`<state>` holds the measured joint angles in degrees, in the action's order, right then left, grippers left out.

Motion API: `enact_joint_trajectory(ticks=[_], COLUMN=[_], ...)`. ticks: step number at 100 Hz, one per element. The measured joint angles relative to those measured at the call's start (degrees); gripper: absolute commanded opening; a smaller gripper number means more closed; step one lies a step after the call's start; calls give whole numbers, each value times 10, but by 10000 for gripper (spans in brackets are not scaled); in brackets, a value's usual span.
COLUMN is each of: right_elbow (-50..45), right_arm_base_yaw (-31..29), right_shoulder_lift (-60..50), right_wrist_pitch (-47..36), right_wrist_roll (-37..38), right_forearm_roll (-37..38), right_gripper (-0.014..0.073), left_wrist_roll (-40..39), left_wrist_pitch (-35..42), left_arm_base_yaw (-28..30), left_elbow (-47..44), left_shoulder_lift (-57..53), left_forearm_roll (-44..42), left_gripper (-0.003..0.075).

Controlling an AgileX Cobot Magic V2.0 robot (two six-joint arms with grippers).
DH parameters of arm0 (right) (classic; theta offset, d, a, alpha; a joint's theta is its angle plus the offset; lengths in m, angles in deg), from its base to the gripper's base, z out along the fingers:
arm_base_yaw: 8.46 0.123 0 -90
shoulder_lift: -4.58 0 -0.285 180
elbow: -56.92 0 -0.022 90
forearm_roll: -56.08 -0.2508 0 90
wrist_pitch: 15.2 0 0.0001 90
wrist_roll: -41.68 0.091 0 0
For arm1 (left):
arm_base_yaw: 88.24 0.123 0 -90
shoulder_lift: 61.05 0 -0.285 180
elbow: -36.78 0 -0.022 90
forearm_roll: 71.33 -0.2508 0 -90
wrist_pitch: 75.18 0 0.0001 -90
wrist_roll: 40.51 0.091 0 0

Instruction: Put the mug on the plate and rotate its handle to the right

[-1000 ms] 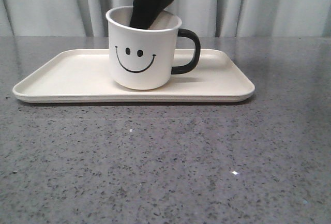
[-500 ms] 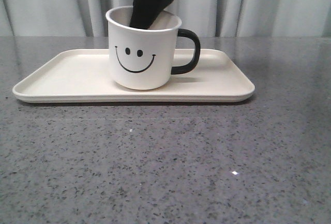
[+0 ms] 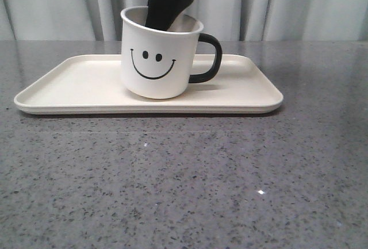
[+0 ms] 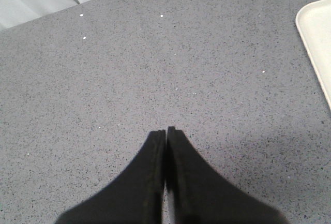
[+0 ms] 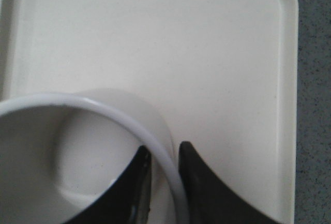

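The white mug (image 3: 158,65) with the smiley face stands on the cream plate (image 3: 75,82), a little tilted, face toward the camera. Its black handle (image 3: 211,58) points right. My right gripper (image 3: 167,13) comes down from above into the mug's mouth. In the right wrist view my right gripper (image 5: 164,151) is shut on the mug's rim (image 5: 103,105), one finger inside and one outside, above the plate (image 5: 181,43). My left gripper (image 4: 165,131) is shut and holds nothing, hovering over bare table beside the plate's corner (image 4: 316,38).
The grey speckled table (image 3: 184,186) runs wide in front of the plate. Pale curtains (image 3: 299,4) hang behind it. In the right wrist view the table (image 5: 313,79) shows past the plate's rim.
The mug has tipped slightly and shifted a little up and right under my right gripper; the face sits higher than before. The plate has not moved.
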<state>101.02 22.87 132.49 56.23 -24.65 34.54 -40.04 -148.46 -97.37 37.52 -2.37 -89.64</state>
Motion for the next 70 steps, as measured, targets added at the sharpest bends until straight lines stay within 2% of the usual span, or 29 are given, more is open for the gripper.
enact_joint_trajectory(ticks=[70], right_elbow=[14], right_arm_base_yaw=[0], right_shoulder_lift=[-1], right_wrist_pitch=[0], right_wrist_roll=[2], right_forearm_roll=[0], right_gripper=[171], left_wrist_roll=[0], left_wrist_pitch=[0], left_arm_base_yaw=[0], left_elbow=[0], left_shoulder_lift=[0], left_forearm_roll=[0], left_gripper=[-20])
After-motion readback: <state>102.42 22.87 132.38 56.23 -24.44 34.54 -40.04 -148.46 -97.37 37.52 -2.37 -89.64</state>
